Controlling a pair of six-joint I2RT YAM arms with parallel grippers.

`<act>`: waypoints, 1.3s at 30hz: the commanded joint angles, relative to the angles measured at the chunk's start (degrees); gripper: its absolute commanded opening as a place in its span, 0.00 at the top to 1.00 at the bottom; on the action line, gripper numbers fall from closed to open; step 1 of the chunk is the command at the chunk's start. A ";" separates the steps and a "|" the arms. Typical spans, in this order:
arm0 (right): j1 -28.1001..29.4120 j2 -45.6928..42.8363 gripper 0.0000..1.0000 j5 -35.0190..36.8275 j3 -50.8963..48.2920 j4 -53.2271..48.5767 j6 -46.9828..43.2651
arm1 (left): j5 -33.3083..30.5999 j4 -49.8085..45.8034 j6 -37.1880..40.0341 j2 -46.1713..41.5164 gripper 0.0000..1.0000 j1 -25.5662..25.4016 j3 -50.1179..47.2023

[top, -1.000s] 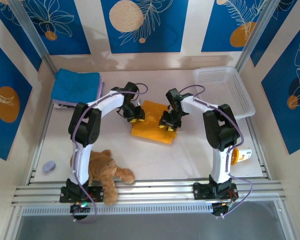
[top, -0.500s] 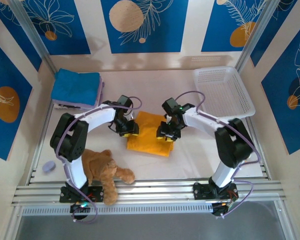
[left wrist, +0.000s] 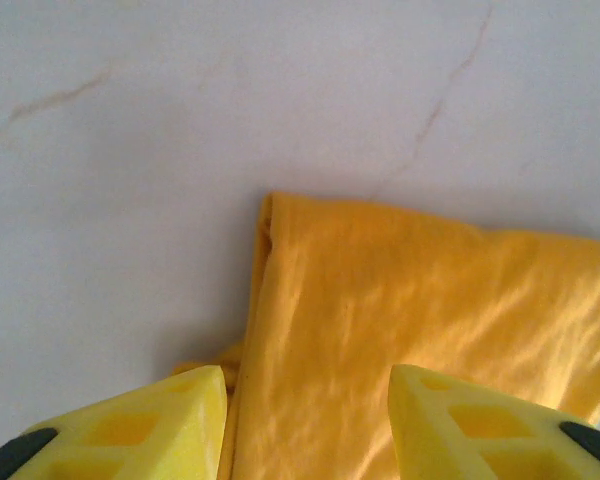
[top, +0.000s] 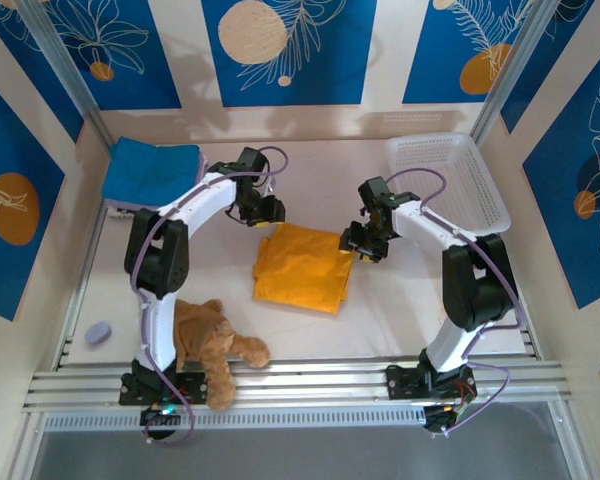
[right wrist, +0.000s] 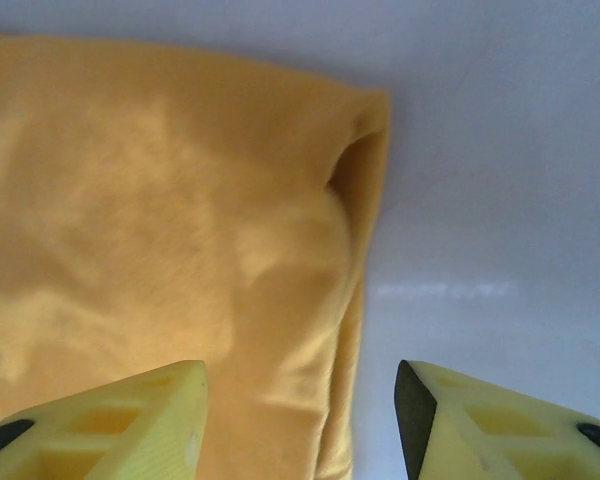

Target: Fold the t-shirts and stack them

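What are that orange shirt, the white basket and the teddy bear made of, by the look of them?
Orange t-shirt: soft matte knit, likely cotton; it wrinkles and folds limply. White basket: probably rigid plastic, given its moulded lattice walls. Teddy bear: fuzzy brown plush, presumably stuffed.

Left pincer (top: 259, 212) open (nothing held); right pincer (top: 366, 246) open too; both arms bowed outward.
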 commanded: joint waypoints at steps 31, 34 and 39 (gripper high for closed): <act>-3.72 4.13 1.00 -9.42 3.65 4.76 -6.78 | 4.30 -0.74 0.55 3.11 1.00 0.25 4.59; -3.36 0.45 1.00 -10.06 1.72 4.92 -6.00 | 3.95 0.29 0.02 -1.62 1.00 0.27 1.35; -2.88 -4.30 1.00 -11.24 -1.63 5.26 -4.67 | 3.37 0.99 -0.60 -7.80 1.00 0.25 -4.33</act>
